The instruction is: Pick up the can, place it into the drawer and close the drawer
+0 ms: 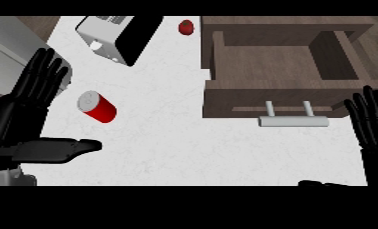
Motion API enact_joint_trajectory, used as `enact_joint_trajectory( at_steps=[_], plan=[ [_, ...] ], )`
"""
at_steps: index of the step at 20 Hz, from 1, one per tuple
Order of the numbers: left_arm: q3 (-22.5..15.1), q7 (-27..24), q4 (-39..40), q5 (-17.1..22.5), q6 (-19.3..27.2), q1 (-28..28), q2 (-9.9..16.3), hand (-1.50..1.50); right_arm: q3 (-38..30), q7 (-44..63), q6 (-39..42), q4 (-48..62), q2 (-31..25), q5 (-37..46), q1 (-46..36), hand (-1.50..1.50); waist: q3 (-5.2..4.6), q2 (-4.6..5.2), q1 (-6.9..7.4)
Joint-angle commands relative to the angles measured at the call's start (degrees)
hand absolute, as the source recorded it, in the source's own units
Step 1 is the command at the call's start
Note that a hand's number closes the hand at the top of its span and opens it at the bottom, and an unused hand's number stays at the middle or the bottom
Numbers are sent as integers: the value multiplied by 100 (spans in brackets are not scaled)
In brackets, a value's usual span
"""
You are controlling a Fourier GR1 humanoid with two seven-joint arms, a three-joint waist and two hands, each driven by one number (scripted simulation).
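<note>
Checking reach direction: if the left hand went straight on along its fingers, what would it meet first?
Probably the white toaster at the counter's back; the left hand points up past the red can, though height is unclear.

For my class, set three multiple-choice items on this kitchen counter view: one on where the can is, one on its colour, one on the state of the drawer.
1. Where is the can?
A. inside the drawer
B. on the white counter, near the left hand
C. on top of the toaster

2. What colour is the can's body?
A. red
B. blue
C. green

3. What state is the drawer in?
A. shut
B. open with nothing visible inside
C. open with the can inside

Answers:
1 B: it lies on the counter just right of the left hand.
2 A: red body, grey top.
3 B: its wooden interior shows bare, handle forward.
</note>
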Motion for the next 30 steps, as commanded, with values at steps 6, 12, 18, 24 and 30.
enact_joint_trajectory(
  at_steps=[6, 12, 18, 24, 30],
  plan=[
    [318, -231, 300, 40, -171, 125, 10, -150, -424, -227, 315, 222, -25, -181, 17, -150, 0, 1, 12],
    [202, -707, 930, -208, -194, 68, -131, -150, -668, -480, 642, 314, -60, -327, 224, -150, 0, 1, 2],
    [320, -1599, 2172, -449, -147, -258, -184, -150, -717, -808, 607, 943, 4, -140, -22, -150, -1, 8, -6],
    [339, -1833, 2370, -450, -109, -127, -251, -150, -527, -829, 687, 535, 270, 14, 236, -150, -1, 3, 2],
    [522, -2413, 3049, -554, -193, -81, -79, -150, -626, -815, 763, 561, 279, 37, 215, -150, -1, 3, 5]
  ],
)
